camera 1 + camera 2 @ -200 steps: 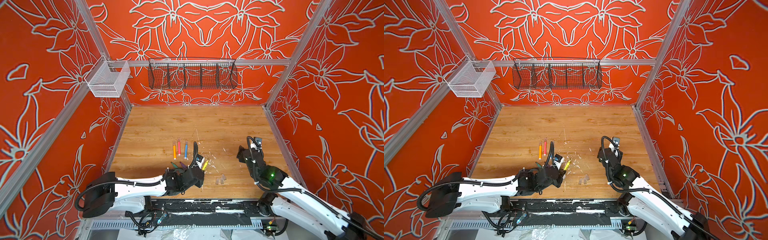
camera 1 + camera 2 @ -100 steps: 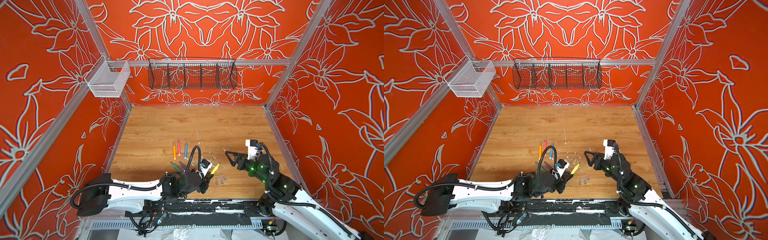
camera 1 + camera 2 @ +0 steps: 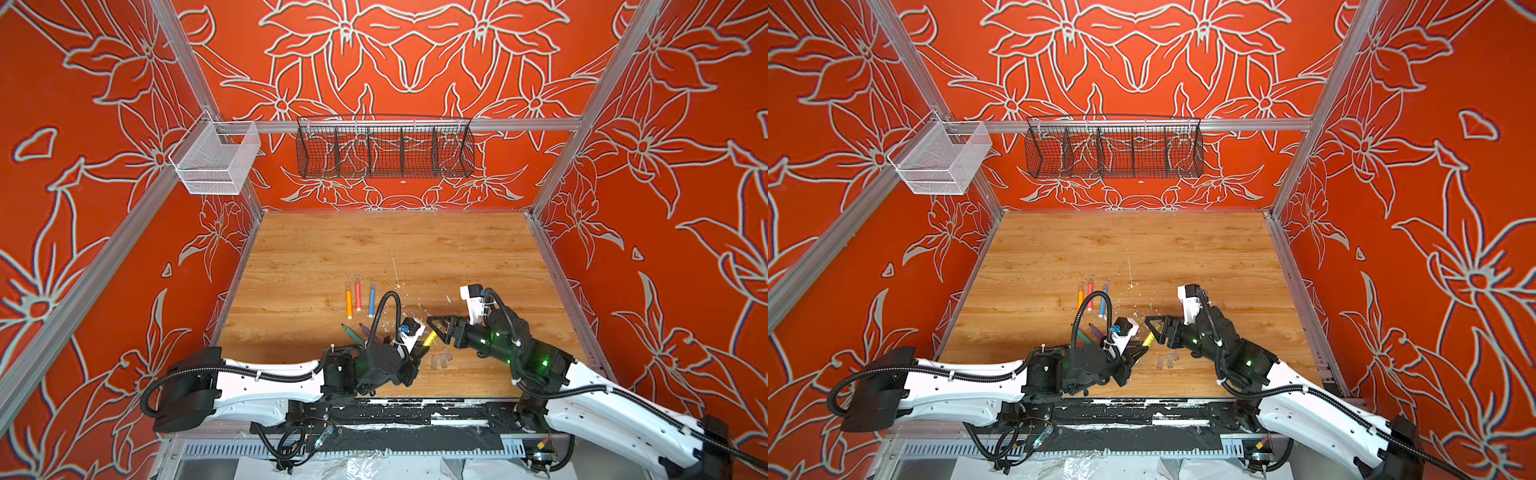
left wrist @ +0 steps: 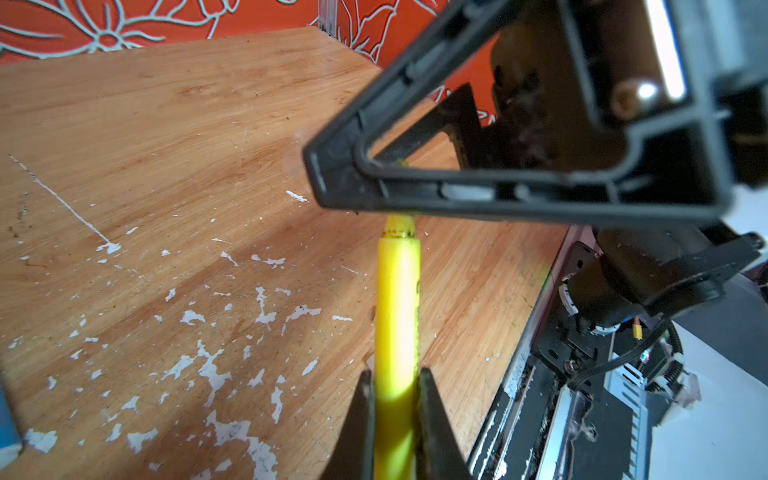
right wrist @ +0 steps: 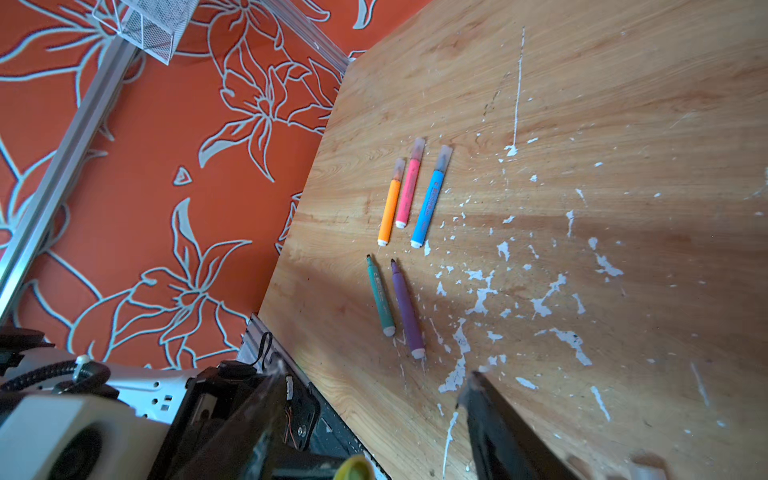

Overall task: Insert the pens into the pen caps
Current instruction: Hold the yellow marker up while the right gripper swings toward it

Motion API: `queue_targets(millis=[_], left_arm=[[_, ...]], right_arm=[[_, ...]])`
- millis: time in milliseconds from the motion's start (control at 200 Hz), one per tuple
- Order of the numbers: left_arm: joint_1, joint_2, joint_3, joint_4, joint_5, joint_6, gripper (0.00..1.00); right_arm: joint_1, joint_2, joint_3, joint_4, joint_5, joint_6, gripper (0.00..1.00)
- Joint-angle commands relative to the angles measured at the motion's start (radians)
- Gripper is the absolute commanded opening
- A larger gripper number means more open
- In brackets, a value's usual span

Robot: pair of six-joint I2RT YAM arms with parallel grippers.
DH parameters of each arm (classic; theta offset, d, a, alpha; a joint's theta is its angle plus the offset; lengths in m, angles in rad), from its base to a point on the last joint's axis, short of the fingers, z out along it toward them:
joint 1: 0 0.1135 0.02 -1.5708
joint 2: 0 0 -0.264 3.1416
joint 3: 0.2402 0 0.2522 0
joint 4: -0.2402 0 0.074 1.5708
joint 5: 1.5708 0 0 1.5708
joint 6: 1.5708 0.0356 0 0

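Only the right wrist view shows detail on the lying pens: the orange pen [image 5: 390, 208], pink-red pen [image 5: 409, 187] and blue pen [image 5: 430, 199] wear translucent caps [image 5: 444, 156], while the green pen [image 5: 380, 297] and purple pen [image 5: 407, 309] lie bare-tipped at their 6 o'clock on the tabletop [image 5: 582, 104]. Print runs along the blue and green barrels, too small to read. The left wrist view alone shows the left gripper [image 4: 395, 382] up close, its fingers [image 4: 432, 415] pinching the yellow pen [image 4: 397, 311], with dark unreadable lettering on its side. In both top views that pen slants toward 1 o'clock, its tip between the spread fingers of the right gripper [image 3: 434, 330]; three loose caps [image 3: 441, 359] lie at its 5 o'clock on the tabletop.
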Motion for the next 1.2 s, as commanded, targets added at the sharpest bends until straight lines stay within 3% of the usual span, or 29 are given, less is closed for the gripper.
queue_targets(millis=[0,135,345,535,806,991,1196], left_arm=[[-0.005,-0.034,-0.018,0.025,-0.034,-0.007,0.0],[-0.005,-0.058,-0.045,0.055,-0.01,-0.007,0.0],[-0.005,-0.066,-0.055,0.057,-0.015,-0.007,0.0],[-0.005,-0.047,-0.049,0.063,-0.029,-0.007,0.0],[-0.005,-0.035,-0.044,0.062,-0.031,-0.005,0.0],[-0.005,-0.032,-0.052,0.085,-0.031,0.002,0.26],[-0.005,-0.022,-0.075,0.146,-0.025,0.02,0.32]], right_arm=[[0.029,-0.003,0.012,0.018,0.063,0.022,0.7],[0.045,0.026,0.008,0.05,0.063,0.036,0.65],[0.082,0.092,0.025,0.083,0.051,0.051,0.42],[0.111,0.108,0.034,0.08,0.072,0.057,0.37],[0.119,0.084,0.011,0.086,0.102,0.084,0.05],[0.126,0.093,0.009,0.12,0.084,0.106,0.0],[0.139,0.105,-0.019,0.192,0.074,0.146,0.0]])
